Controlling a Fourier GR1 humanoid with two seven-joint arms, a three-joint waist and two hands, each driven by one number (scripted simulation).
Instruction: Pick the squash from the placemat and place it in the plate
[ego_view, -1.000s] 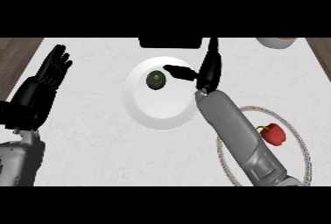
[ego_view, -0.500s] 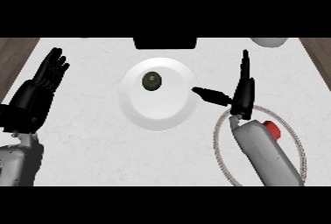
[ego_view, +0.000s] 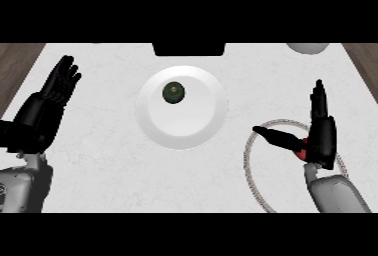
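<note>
A small dark green squash (ego_view: 173, 92) lies in the upper part of the white plate (ego_view: 188, 130) at the counter's middle. My right hand (ego_view: 320, 131) is open, fingers straight up and thumb out to the left, over the round pale placemat (ego_view: 253, 155) at the right, well apart from the plate. A red object (ego_view: 300, 151) on the placemat shows just left of the palm, mostly hidden by the hand. At the left edge my left hand (ego_view: 46, 110) rests open with fingers up.
A black object (ego_view: 188, 49) sits at the counter's far edge behind the plate. Part of a white bowl (ego_view: 308, 47) shows at the far right. Wooden strips (ego_view: 15, 65) border the white counter on both sides.
My right hand has drawn back from the plate to the right and toward me, ending over the placemat. The squash stays in the plate. The left hand has hardly moved.
</note>
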